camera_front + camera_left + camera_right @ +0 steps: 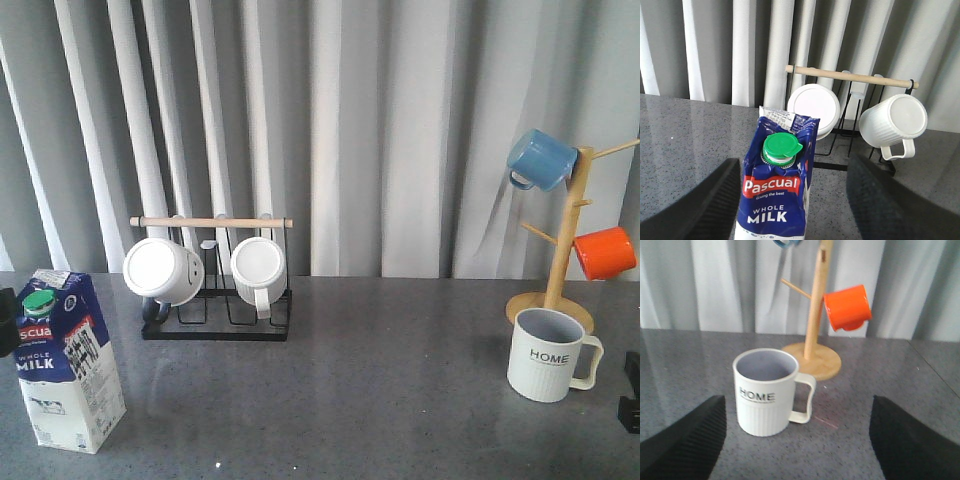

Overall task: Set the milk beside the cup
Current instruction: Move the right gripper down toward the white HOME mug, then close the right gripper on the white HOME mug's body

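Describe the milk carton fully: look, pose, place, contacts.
The tall blue-and-white gable-top milk carton with red "Pascual" logo, "WHOLE MILK" text and green round cap stands upright on the grey speckled table at the front left, apart from everything. The left gripper is open, fingers either side, not touching it.

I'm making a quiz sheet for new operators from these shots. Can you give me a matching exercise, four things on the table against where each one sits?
Things:
1. milk carton
2. HOME mug
3. orange mug
4. ribbed white mug

Places:
A. hanging on the wooden mug tree
B. standing upright in front of the tree's base
C. on the black wire rack
D. at the table's front left, between the open left gripper fingers

Pairs: 1-D, 2-B, 3-A, 4-C
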Controlling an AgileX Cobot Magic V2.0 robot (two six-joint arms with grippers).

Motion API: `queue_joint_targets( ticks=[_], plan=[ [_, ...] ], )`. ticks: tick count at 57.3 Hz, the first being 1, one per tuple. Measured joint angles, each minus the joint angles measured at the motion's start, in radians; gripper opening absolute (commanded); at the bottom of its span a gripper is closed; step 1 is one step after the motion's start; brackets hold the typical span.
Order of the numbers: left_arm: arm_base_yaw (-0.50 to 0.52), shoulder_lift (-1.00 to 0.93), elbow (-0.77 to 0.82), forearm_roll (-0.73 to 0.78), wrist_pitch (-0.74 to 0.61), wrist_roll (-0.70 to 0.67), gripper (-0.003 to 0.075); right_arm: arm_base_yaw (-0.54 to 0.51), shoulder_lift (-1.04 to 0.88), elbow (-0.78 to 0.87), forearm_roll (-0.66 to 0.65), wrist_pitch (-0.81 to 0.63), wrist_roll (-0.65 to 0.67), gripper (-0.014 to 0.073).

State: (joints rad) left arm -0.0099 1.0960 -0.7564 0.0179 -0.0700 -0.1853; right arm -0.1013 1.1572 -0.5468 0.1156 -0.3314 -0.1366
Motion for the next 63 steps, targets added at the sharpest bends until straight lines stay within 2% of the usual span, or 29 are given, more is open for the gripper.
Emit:
queue_joint_targets(
  ticks=[8,14,22,32,41,63],
  plan=[
    [0.0,0.0,0.0,0.0,0.0,0.0,0.0449,-0.048,0.125,0.0,0.015,-0.077,-0.01,0.0582],
    [0.0,0.0,0.0,0.0,0.0,0.0,0.0449,-0.058,0.241,0.0,0.011,-0.214,-0.021,0.0582],
    [0.0,0.0,0.0,0.0,0.0,0.0,0.0449,-0.058,0.402,-0.003,-0.066,-0.429,-0.051,0.0582],
    [0.0,0.0,0.0,0.0,0.0,0.0,0.0449,-0.058,0.553,-0.009,-0.072,-0.594,-0.058,0.0582],
    [0.0,0.0,0.0,0.0,0.0,0.0,0.0449,-0.067,0.653,-0.061,0.017,-0.631,-0.052,0.0582],
    [0.0,0.0,0.0,0.0,0.0,0.0,0.0449,-0.075,0.737,-0.19,-0.03,-0.606,0.013,0.0582]
  ],
)
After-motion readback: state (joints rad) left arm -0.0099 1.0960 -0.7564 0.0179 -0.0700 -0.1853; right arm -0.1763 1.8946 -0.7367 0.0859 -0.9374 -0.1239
